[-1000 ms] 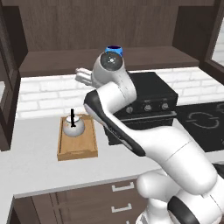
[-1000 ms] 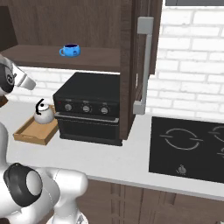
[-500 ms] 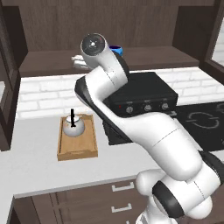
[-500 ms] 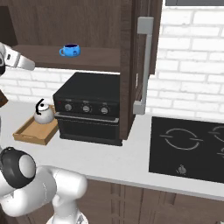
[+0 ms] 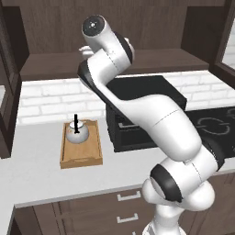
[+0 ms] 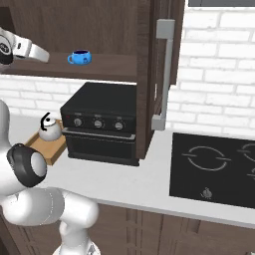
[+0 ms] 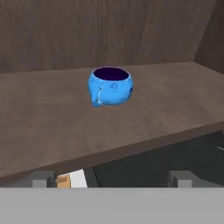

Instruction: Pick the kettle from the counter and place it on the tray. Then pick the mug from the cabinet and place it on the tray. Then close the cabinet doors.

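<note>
Round glossy blue mug (image 7: 110, 85) sits on the matte wood-grain cabinet (image 7: 52, 118) shelf, gripper (image 7: 113, 178) fingers apparently spread.

The kettle (image 5: 76, 133) sits upright in the tray (image 5: 81, 156) on the counter (image 5: 41, 179).

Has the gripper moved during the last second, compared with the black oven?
Yes. In the right base view the gripper has risen from left of the black oven to shelf level, facing the mug.

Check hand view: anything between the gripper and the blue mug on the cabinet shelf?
Nothing. In the hand view, bare brown shelf runs from the open gripper to the blue mug; its handle faces the camera.
</note>
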